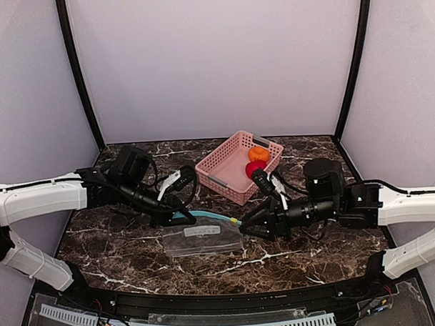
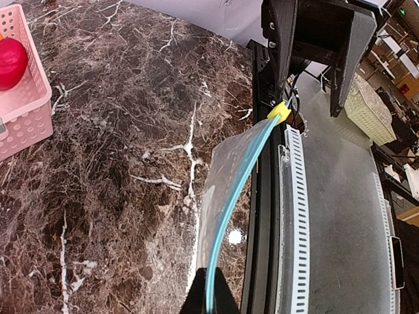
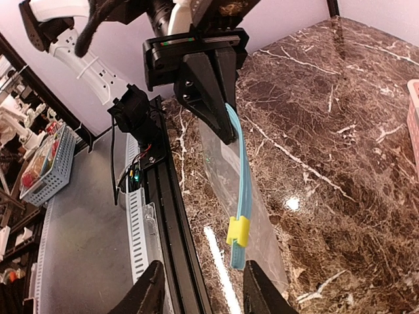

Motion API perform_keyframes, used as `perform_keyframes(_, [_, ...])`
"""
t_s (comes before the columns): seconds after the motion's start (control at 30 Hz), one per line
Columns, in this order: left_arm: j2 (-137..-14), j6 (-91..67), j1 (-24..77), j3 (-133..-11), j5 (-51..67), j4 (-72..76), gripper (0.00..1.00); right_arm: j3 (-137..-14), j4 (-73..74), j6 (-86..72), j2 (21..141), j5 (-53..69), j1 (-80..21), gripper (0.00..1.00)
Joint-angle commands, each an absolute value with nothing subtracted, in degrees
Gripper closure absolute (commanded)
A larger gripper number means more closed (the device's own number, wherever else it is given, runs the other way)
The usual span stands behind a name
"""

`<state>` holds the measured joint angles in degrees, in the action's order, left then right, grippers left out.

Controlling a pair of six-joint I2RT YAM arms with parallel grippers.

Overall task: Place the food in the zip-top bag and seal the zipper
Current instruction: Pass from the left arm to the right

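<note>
**A:** How's that bag going to handle, do you reckon?

**B:** Light and floppy, I'd say. The zip-top bag [image 1: 202,240] is thin clear film, and it sags from its raised edge down onto the marble table [image 1: 120,245]. It looks slippery too. The teal zipper [image 3: 243,176] is the only part with any stiffness, so that's where I'd take hold

**A:** Is anything holding it now?

**B:** The left gripper [image 3: 224,131] has its fingers pressed together on one end of the zipper and holds that edge up. The right gripper [image 3: 204,278] has its fingers spread, just short of the yellow slider [image 3: 237,231] at the other end. It's touching nothing that I can see

**A:** And the food?

**B:** Both pieces sit in the pink basket [image 1: 220,184], apart from the bag, towards the back of the table. The red food [image 1: 255,169] lies in front and the orange food [image 1: 258,154] just behind it. They look smooth, round and light. I'd guess they'd roll or pop out of a loose pinch, so grip across the middle

**A:** Count it all for me

**B:** Two foods, one bag, one zipper with one slider, one basket, two grippers. The bag looks empty, but I can't tell whether its mouth is open
</note>
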<state>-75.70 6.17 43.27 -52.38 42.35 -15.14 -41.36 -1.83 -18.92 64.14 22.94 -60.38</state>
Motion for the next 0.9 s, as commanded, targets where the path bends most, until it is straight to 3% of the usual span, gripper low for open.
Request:
perform_keyframes(0.0, [-75.3, 5.5, 42.9, -53.3, 42.7, -16.0, 0.99, -43.5, -0.8, -17.5, 65.5, 18.7, -61.3, 0.63])
perform_keyframes(0.63, [-75.4, 5.9, 42.8, -53.1, 43.3, -16.1, 0.99, -44.1, -2.2, -17.0, 67.9, 17.4, -61.5, 0.87])
perform_keyframes(0.87, [-75.7, 5.9, 42.8, -53.1, 43.7, -16.2, 0.99, -44.2, -2.5, -17.1, 68.4, 17.4, -61.4, 0.9])
